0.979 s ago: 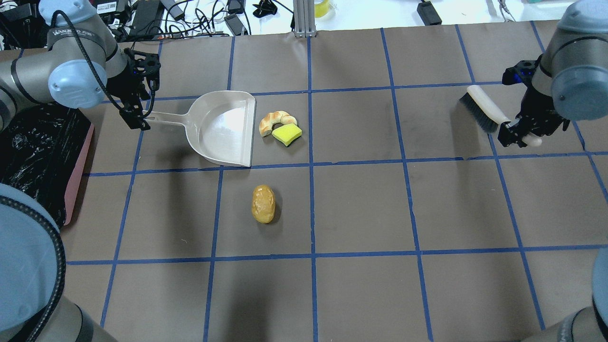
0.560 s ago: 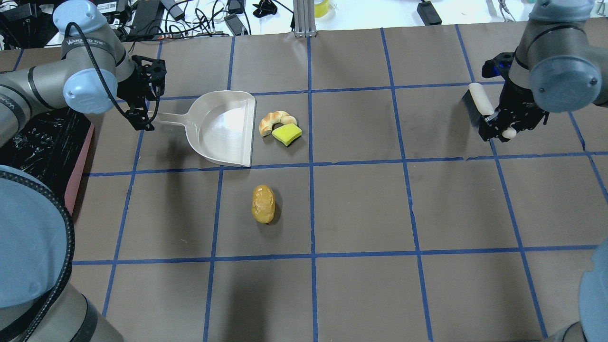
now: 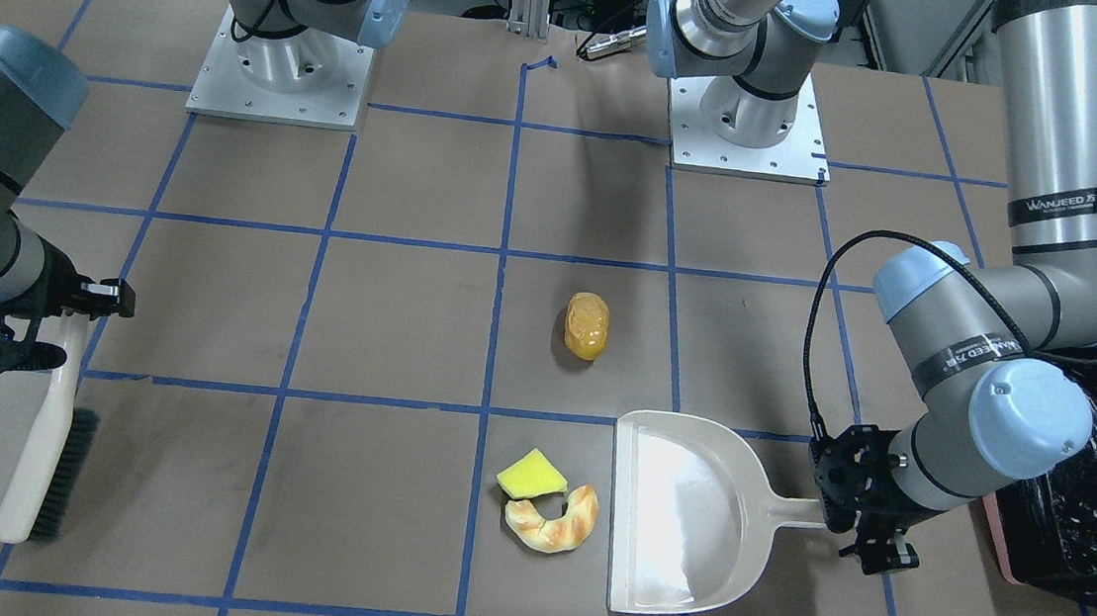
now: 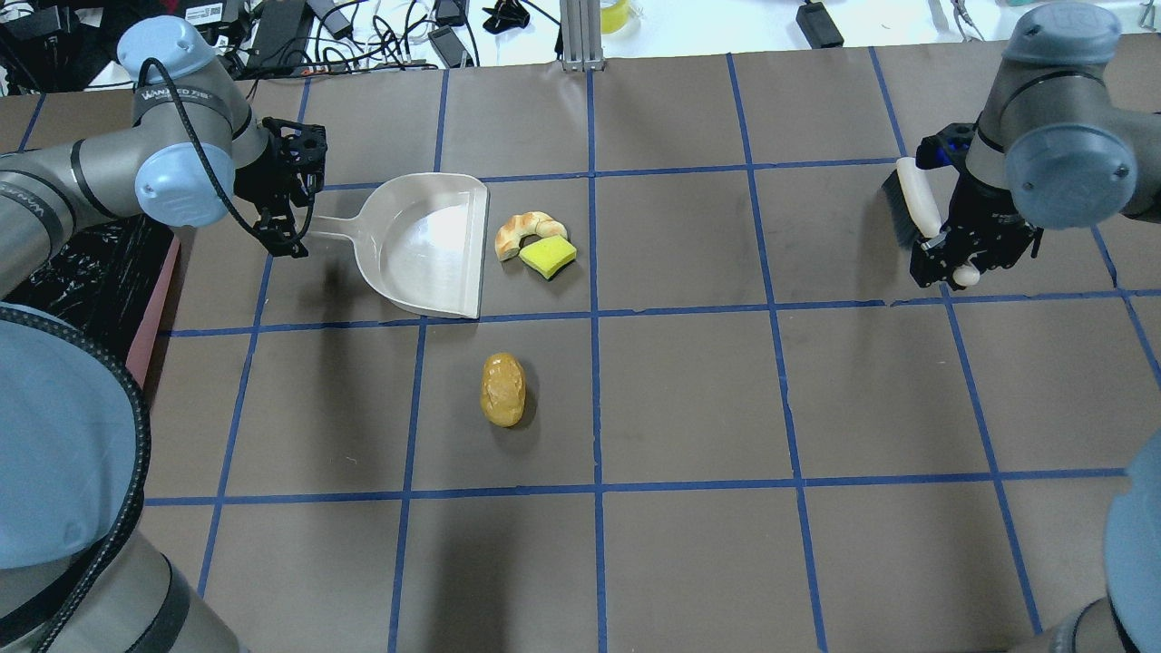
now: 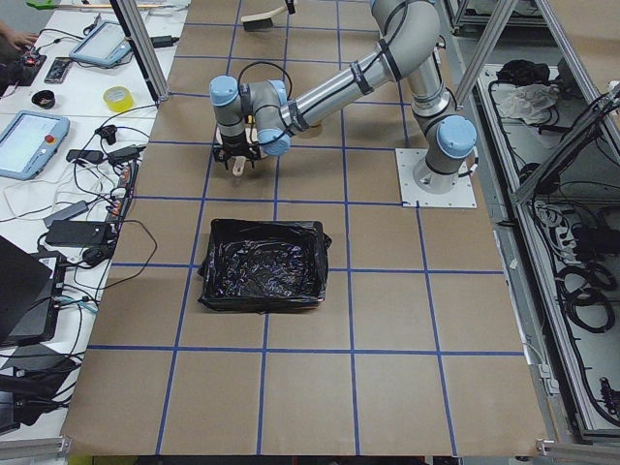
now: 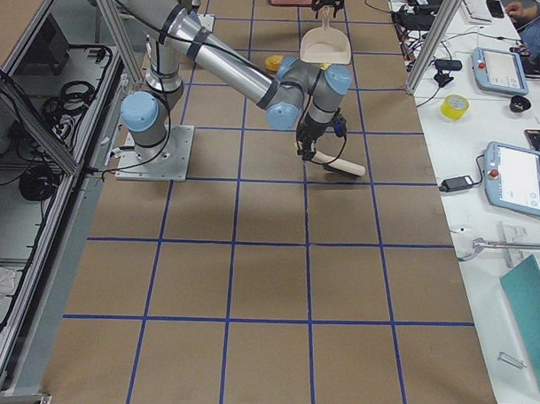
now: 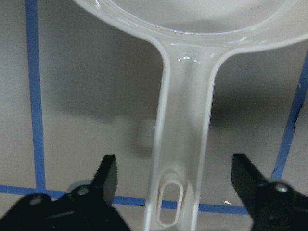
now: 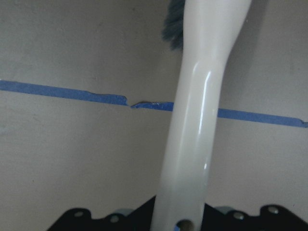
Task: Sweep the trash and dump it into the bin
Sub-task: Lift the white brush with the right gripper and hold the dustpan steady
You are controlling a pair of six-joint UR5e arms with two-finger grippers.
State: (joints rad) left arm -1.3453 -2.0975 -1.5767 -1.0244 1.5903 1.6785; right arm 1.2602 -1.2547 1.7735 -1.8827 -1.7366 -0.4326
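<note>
The cream dustpan (image 4: 426, 245) lies flat, its mouth facing the trash. My left gripper (image 4: 295, 225) is open, with its fingers on either side of the dustpan handle (image 7: 183, 144) and a gap on both sides. The golden croissant (image 4: 526, 227) and the yellow-green sponge wedge (image 4: 548, 258) lie touching just off the pan's lip. The orange-brown bread roll (image 4: 502, 390) lies apart, nearer the robot. My right gripper (image 4: 948, 263) is shut on the white brush (image 4: 914, 204) at its handle end, far right. The pink bin (image 4: 150, 326) with its black bag (image 5: 262, 263) stands at the left edge.
Cables, power bricks and a metal post (image 4: 580, 36) lie beyond the table's far edge. Both arm bases (image 3: 276, 76) stand on the robot's side. Blue tape lines grid the brown tabletop (image 4: 689, 399).
My left gripper has moved down, closer to the dustpan handle. My right gripper has shifted left and turned the brush from slanted to nearly lengthways. The trash and the dustpan have not moved.
</note>
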